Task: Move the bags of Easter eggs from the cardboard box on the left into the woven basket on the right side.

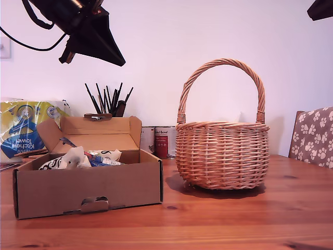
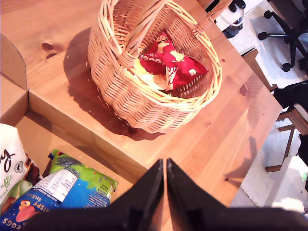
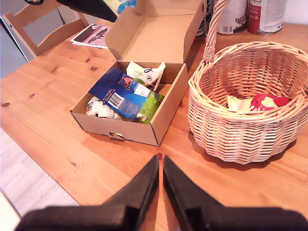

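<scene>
The cardboard box (image 1: 86, 190) stands open at the exterior view's left, lid flap up. In it lie bags of Easter eggs: a dark blue bag (image 3: 119, 94), a green-and-white one (image 3: 150, 104) and white ones (image 3: 144, 73). The woven basket (image 1: 222, 156) stands at the exterior view's right and holds a red bag (image 2: 174, 61) and a yellow one (image 3: 238, 103). My first gripper (image 2: 163, 162) hangs shut and empty high above the box (image 1: 119, 61). My second gripper (image 3: 160, 157) is shut and empty over the table in front of box and basket.
Behind the box are a yellow-blue kitchen towel pack (image 1: 23, 127), a pot of dark sticks (image 1: 110, 101) and two tins (image 1: 158, 140). A paw-print chair (image 1: 315, 136) is at the exterior view's right edge. Another black arm part (image 1: 320, 9) shows in its top right corner.
</scene>
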Robot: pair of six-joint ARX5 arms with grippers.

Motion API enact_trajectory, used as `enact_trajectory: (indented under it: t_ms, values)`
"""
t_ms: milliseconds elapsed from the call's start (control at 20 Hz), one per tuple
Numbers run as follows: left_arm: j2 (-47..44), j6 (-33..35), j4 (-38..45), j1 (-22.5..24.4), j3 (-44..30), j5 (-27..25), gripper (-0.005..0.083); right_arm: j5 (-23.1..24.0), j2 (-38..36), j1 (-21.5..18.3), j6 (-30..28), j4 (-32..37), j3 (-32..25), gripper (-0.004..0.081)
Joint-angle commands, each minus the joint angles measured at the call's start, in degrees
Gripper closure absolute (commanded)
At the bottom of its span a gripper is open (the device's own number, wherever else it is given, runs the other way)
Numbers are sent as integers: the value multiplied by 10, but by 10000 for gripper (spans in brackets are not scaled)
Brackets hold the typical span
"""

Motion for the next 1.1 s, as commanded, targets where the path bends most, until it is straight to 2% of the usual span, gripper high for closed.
enact_trajectory:
  t_ms: [0,350,600,700,750,950,1050]
  values:
    - [-5,-3,57,-9,-10,-4,752,3,-1,-2,4,3,-9,770]
    - [-5,-3,57,-10,-10,-4,752,2,0,-1,9,3,-8,773]
    - [-14,32,36,-10,-10,-6,753,-12,35,8,50,6,5,783]
    - [-28,49,26,-10,-11,-18,758,-1,57,29,52,7,21,783]
    - [-36,60,21,-10,-11,-36,790,15,69,44,53,6,30,783]
    - [-87,75,26,-9,-38,-58,798,95,116,122,65,8,67,783]
    - [-121,76,40,-7,-70,-86,798,132,143,160,79,7,84,783]
